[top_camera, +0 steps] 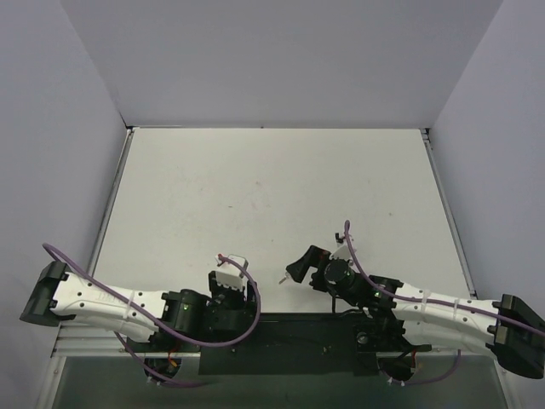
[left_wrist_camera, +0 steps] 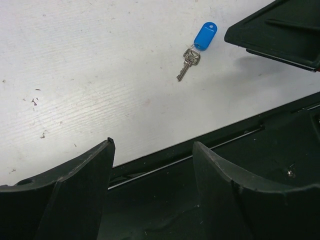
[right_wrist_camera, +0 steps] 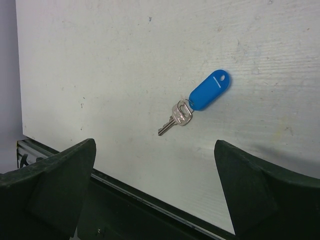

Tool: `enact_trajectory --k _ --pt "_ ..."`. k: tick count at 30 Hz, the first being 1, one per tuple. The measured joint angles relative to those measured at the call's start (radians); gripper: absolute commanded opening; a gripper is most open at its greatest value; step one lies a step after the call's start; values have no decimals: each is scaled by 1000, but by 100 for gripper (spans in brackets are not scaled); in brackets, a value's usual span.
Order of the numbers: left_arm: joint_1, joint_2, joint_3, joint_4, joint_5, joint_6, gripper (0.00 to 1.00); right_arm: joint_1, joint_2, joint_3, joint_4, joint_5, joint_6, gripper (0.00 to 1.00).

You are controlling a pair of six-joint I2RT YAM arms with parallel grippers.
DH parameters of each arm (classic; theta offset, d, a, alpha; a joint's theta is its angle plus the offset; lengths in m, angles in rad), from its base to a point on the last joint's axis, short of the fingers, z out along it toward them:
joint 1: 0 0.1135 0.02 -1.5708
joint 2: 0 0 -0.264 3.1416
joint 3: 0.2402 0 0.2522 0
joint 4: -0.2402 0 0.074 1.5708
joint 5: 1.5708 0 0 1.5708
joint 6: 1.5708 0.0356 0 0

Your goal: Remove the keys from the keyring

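Left pincer [left_wrist_camera: 152,145]: fingers apart and holding nothing, low over the near edge of the desk [top_camera: 255,187], to the left of the key.
Key [right_wrist_camera: 174,120]: only one can be seen. It lies flat on the desk between the two pincers, blade pointing towards the left pincer, head threaded on the ring.
Keyring [right_wrist_camera: 186,106]: a thin ring lying flat, with the blue tag [right_wrist_camera: 210,90] on its far side.
Right pincer [right_wrist_camera: 155,145]: fingers wide apart and empty, hovering just beside the tag, which it hides in the top view.
Risk, grasp: everything lies thin and flat, so closing fingers may scrape the desk and skid the bunch away.
Risk, hold: if only the tag is gripped, the ring and key can swing, and the other pincer may miss.
Risk, ring: a straight pull would likely jam the key, not free it.
Risk, crowding: the pincers are close together and could collide.
Writing: none legible; the tag shows a plain blue face.
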Motion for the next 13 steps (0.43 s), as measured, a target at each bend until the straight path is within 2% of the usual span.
enact_trajectory --k 13 --pt "0 -28 -66 39 2 -37 73 -6 -63 -46 3 25 14 100"
